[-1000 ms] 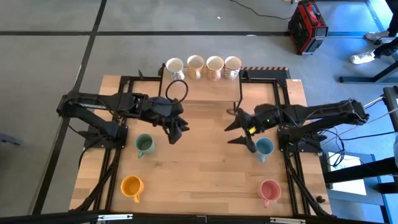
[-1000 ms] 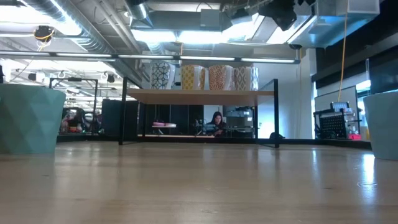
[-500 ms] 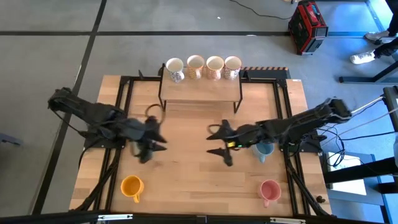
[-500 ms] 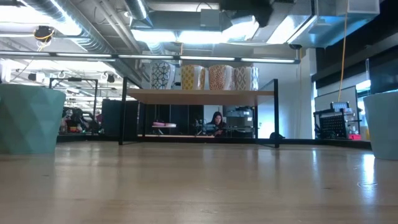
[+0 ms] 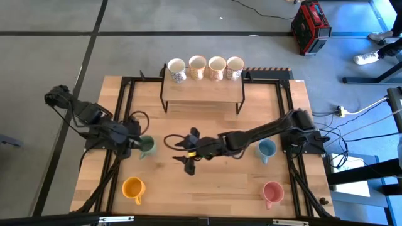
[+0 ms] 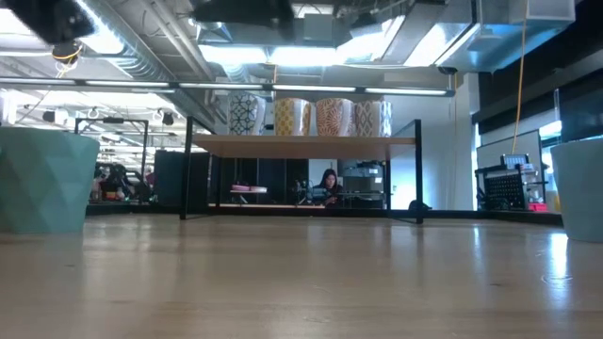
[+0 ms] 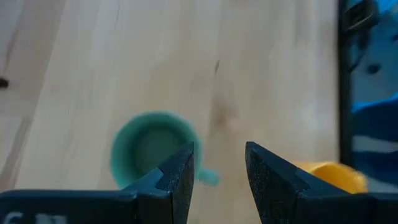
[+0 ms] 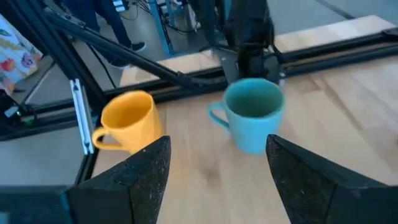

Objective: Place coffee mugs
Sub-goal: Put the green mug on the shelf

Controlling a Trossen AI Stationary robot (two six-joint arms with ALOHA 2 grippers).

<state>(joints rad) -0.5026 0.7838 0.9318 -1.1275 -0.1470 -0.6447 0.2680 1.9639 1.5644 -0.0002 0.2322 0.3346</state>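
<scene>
The green mug point(image 5: 146, 146) stands upright on its base on the table's left half, handle toward the near edge. My left gripper point(image 7: 217, 168) is open and hovers at that mug's point(image 7: 149, 149) left side, by the handle point(image 7: 208, 178), apart from it. My right gripper point(image 5: 187, 154) is open, stretched out to the table's middle, pointing at the green mug point(image 8: 252, 118) and the orange mug point(image 8: 127, 121). The orange mug point(image 5: 133, 187), blue mug point(image 5: 266, 150) and pink mug point(image 5: 272, 192) stand on the table. White mugs point(image 5: 197, 66) stand in a row on the shelf.
A black-framed wooden shelf point(image 5: 202, 88) stands at the table's far edge with the white mugs on top. In the low view the green mug point(image 6: 42, 179) and the blue mug point(image 6: 579, 184) frame bare tabletop. A red case point(image 5: 310, 26) sits on the floor beyond the table.
My left gripper has drawn back from in front of the shelf toward the table's left and near side, ending beside the green mug. My right gripper has reached from the right side across to the table's middle, toward the green mug. No mug has moved.
</scene>
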